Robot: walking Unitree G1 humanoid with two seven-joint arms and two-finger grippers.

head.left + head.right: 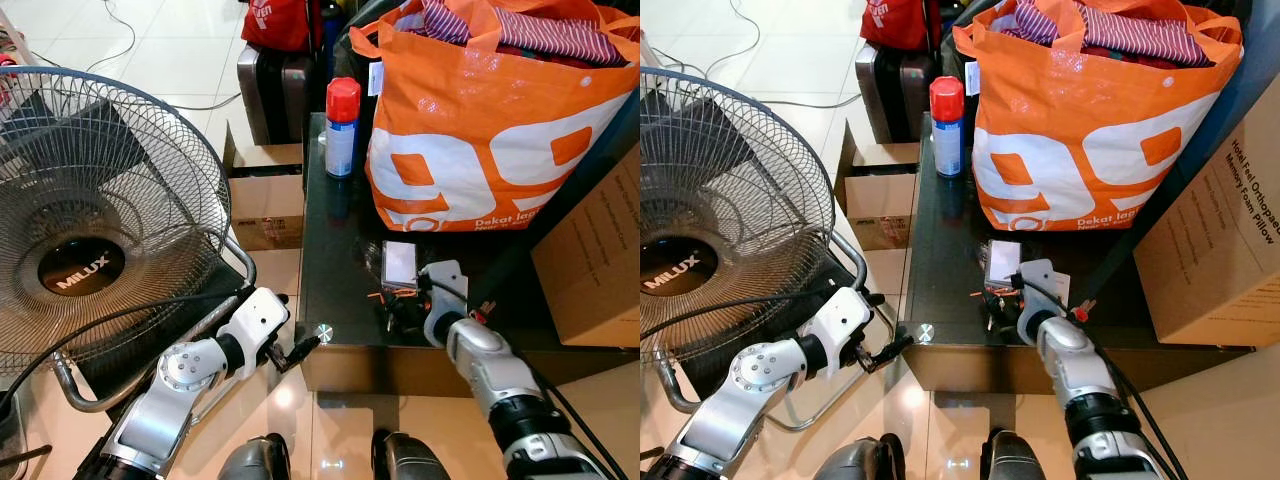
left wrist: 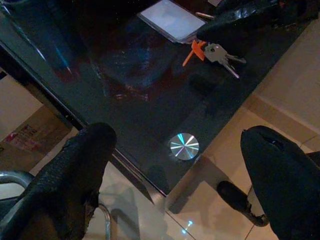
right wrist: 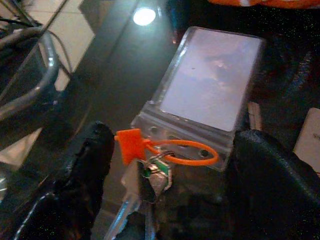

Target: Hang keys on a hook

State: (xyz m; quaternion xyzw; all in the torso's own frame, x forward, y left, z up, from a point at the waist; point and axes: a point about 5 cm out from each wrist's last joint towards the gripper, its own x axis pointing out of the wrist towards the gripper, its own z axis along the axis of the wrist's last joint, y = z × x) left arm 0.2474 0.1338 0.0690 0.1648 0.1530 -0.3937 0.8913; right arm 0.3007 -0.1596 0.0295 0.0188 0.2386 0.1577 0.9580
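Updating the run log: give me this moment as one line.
phase: reach | right gripper: open, astride keys on black table | left gripper: open, at table corner | hang: not yet done

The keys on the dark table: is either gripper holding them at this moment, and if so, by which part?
Nothing is held. The right gripper is open, fingers either side of the keys and orange tie, not closed. The left gripper is open over the table corner.
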